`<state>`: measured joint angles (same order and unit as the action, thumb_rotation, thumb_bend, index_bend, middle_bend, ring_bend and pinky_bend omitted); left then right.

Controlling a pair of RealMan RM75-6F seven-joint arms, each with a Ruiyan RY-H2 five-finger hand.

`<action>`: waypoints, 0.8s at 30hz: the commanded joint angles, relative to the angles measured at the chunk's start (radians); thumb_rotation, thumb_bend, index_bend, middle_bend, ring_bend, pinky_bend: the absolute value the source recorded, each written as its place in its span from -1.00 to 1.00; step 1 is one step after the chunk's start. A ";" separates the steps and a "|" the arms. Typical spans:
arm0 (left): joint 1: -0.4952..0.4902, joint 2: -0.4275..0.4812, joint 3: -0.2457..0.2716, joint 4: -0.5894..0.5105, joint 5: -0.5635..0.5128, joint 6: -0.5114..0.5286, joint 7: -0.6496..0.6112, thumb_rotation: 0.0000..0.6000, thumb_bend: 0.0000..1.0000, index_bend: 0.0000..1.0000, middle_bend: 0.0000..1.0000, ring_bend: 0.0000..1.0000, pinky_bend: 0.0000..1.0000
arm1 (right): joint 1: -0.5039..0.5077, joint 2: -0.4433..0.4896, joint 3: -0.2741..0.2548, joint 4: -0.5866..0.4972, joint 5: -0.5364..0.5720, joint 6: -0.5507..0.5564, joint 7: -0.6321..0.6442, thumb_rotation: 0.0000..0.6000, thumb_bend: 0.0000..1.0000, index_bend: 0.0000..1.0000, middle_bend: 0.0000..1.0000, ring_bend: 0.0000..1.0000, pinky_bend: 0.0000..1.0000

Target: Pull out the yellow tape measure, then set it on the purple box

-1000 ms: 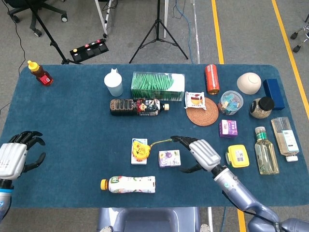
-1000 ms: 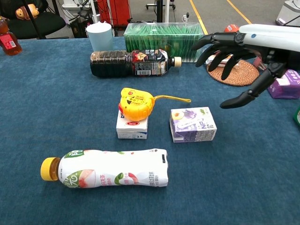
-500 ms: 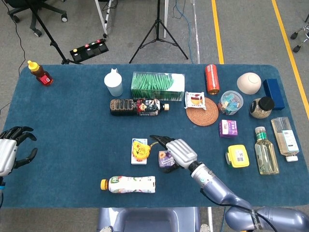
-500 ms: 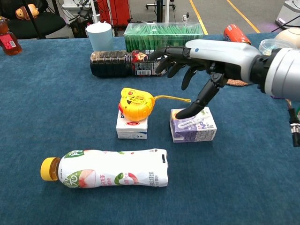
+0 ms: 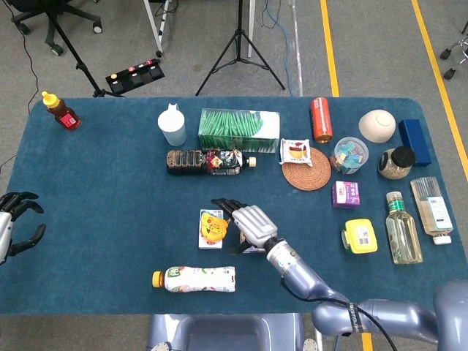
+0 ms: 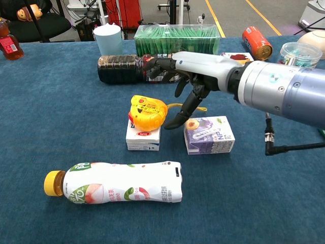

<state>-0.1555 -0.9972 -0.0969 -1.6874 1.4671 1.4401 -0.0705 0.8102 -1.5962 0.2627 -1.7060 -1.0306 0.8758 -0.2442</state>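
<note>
Reaching in with my right hand (image 6: 190, 76), I have its fingers spread and grasping nothing, poised just above and to the right of the yellow tape measure (image 6: 146, 112), which sits on a small white carton (image 6: 142, 138) with a short yellow tab sticking out to the right. Nothing is gripped or pulled yet, so I judge both steps remain: drawing the tape out and moving it onto the purple box (image 6: 209, 134) just to its right. My left hand (image 5: 13, 223) waits released at the table's left edge.
</note>
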 commanded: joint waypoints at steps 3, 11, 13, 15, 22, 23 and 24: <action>0.007 0.002 0.003 0.017 -0.002 0.006 -0.021 1.00 -0.35 -0.14 -0.39 -0.56 -0.44 | 0.043 -0.060 0.013 0.043 0.069 0.028 -0.063 1.00 -0.76 -1.00 -0.81 -0.75 -0.48; 0.015 0.005 0.007 0.036 -0.006 0.011 -0.046 1.00 -0.35 -0.14 -0.39 -0.56 -0.44 | 0.088 -0.106 0.028 0.076 0.149 0.042 -0.116 1.00 -0.76 -1.00 -0.86 -0.78 -0.50; 0.018 0.005 0.008 0.041 -0.005 0.014 -0.054 1.00 -0.35 -0.14 -0.39 -0.56 -0.44 | 0.101 -0.124 0.031 0.086 0.164 0.054 -0.134 1.00 -0.76 -1.00 -0.86 -0.78 -0.50; 0.019 0.004 0.009 0.046 -0.003 0.016 -0.061 1.00 -0.35 -0.14 -0.39 -0.56 -0.44 | 0.109 -0.133 0.034 0.095 0.177 0.058 -0.141 1.00 -0.76 -1.00 -0.86 -0.78 -0.50; 0.026 0.003 0.013 0.062 -0.005 0.019 -0.077 1.00 -0.35 -0.14 -0.39 -0.56 -0.44 | 0.124 -0.155 0.032 0.136 0.194 0.073 -0.155 1.00 -0.76 -1.00 -0.86 -0.78 -0.51; 0.027 0.003 0.014 0.062 -0.005 0.020 -0.078 1.00 -0.35 -0.14 -0.39 -0.56 -0.44 | 0.124 -0.156 0.030 0.142 0.194 0.074 -0.155 1.00 -0.76 -1.00 -0.86 -0.78 -0.52; 0.027 0.004 0.014 0.062 -0.005 0.020 -0.078 1.00 -0.35 -0.14 -0.39 -0.56 -0.44 | 0.124 -0.157 0.028 0.146 0.193 0.075 -0.155 1.00 -0.76 -1.00 -0.86 -0.78 -0.52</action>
<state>-0.1287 -0.9936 -0.0833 -1.6256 1.4626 1.4604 -0.1489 0.9341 -1.7515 0.2926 -1.5628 -0.8373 0.9494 -0.3992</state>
